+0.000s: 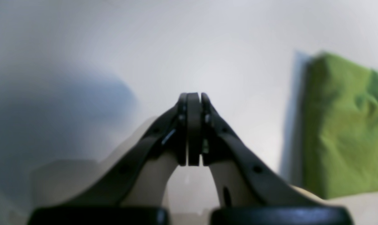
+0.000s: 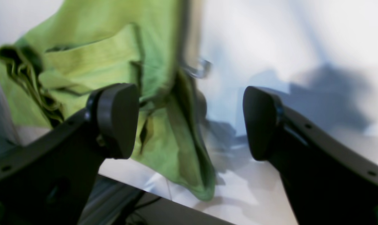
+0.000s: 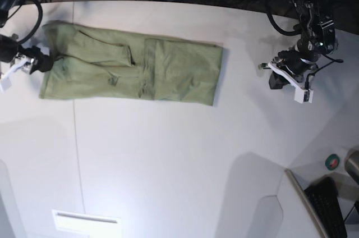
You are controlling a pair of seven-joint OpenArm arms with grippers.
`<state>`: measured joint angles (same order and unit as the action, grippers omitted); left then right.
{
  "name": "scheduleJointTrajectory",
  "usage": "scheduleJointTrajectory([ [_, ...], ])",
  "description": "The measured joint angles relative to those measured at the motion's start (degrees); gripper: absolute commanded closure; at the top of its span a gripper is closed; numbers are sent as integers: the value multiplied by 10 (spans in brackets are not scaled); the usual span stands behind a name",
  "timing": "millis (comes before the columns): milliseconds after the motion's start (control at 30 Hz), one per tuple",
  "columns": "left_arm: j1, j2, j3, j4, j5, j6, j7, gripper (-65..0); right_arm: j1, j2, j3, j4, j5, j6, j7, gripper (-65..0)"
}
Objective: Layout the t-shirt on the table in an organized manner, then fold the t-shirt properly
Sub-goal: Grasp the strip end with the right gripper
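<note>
T-shirt [image 3: 132,69]: I see it folded into a long strip, flat on the surface [image 3: 179,154].
Right hand [image 2: 190,122]: released, at the shirt's end.
Left hand [image 1: 193,129]: clenched, empty, apart from the cloth.

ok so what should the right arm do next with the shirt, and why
Probably close the right gripper on the t-shirt end beside it and fold that end toward the middle: its jaws stand open at that end, and the shirt lies as a long strip on the table.

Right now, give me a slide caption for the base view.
Green t-shirt folded into a long strip on the white table, open right gripper at one end, shut left gripper apart.
</note>
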<state>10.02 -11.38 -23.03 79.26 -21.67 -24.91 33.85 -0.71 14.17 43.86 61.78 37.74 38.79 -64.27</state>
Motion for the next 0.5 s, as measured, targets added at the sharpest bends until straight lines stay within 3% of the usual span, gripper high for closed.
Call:
scheduleJointTrajectory([
  [167,-9,14,49,-18,3,5,-2,0,2,0,-59,-33,12,10,28,-491],
  [500,-40,46,120,-57,2,5,-4,0,0,1,-92,-42,30,12,29,-489],
])
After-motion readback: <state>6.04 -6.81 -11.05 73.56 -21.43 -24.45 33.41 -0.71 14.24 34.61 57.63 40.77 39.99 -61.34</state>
